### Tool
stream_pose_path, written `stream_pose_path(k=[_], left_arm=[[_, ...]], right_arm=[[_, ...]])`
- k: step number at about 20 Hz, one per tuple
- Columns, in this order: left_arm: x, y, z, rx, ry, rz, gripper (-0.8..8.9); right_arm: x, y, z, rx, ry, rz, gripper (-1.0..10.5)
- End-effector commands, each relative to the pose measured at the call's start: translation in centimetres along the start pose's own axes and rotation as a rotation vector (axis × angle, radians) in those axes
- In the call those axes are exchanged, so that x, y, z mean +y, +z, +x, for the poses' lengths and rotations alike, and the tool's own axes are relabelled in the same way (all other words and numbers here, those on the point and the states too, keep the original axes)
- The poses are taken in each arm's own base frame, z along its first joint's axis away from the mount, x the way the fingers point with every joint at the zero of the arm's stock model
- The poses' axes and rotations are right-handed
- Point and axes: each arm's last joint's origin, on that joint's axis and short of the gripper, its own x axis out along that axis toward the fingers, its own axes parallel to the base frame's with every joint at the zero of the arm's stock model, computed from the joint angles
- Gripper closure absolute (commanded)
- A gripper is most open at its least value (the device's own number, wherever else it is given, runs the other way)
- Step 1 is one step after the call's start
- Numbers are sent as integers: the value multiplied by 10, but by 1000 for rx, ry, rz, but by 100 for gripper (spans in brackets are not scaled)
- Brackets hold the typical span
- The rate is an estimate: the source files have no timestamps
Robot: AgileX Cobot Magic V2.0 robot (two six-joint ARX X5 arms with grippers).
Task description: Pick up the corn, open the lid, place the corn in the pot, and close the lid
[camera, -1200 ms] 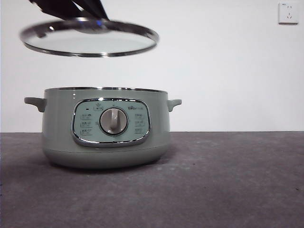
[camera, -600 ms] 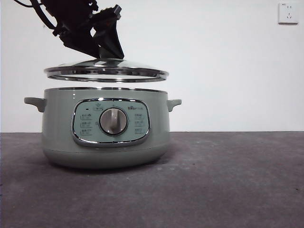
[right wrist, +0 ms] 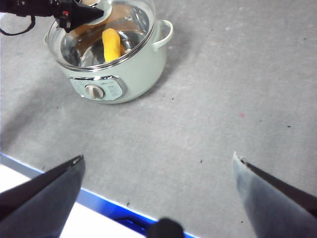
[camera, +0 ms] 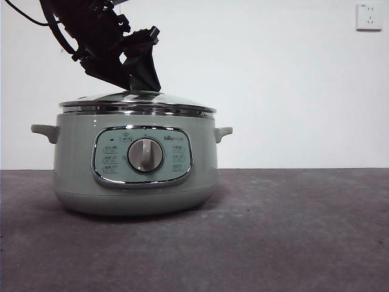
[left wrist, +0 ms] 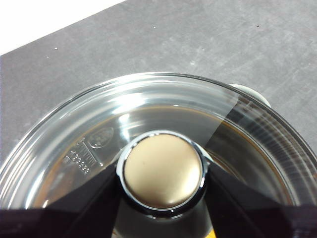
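One pot (camera: 135, 176) on the grey table (camera: 292, 231), pale green, with two small side handles, one chrome-framed panel and one silver dial (camera: 146, 156) facing the front camera. One glass lid (camera: 137, 102) held just above the pot's rim, steel edge level all round, a thin gap visible between rim and lid in the front view. One knob (left wrist: 162, 170) at the lid's centre, pinched between the two black jaws of the left gripper (left wrist: 162, 173), one jaw pressed against each side of it, so closed on the knob and nothing else. From the front, that same gripper (camera: 141, 78) reaching down at a slant from the upper left, dark arm and cable behind it. One corn (right wrist: 112, 44) lying inside the pot, yellow, seen through the glass from the right wrist camera; hidden by the pot wall in the front view. Right gripper (right wrist: 158, 173) well apart from the pot, above bare table near its front edge, two jaws spread wide, holding nothing. One blue strip along the table edge just under those jaws. One white wall socket (camera: 369, 16) high at the back right. Nothing else standing on the table in any of the three views.
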Motion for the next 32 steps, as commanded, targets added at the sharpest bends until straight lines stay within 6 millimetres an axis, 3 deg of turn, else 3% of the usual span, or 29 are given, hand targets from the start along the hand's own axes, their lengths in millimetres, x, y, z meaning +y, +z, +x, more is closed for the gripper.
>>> stream_pose_path(k=[1,12,13,16,17,23,28,32], left_arm=[[1,3,0,-19,4,13,822],[1,-7,3,78,-5,-2,811],[2,-7,3,80,-4,-3,784],[5,-8,3,79,4,-8,461],[6,-8,3,80,7,-10,417],[12,0,-4,49,10,-25,408],[8,26,-36,31,-95,-45,407],[2,49,-92,65,-167,-76,408]], right_arm=[[-1,-3,2,28,-21,-9,447],[-1,-3,2,22,-35,-23,447],[-1,-3,2,22,-35,-23,447],[-1,-3,2,22,-34,-23,447],[-1,-3,2,22,-34,-23,447],[-1,-3,2,22,-34,-23,447],[-1,-3,2,21,-35,-29,447],[-2,-3,2,19,-44,-76,447]])
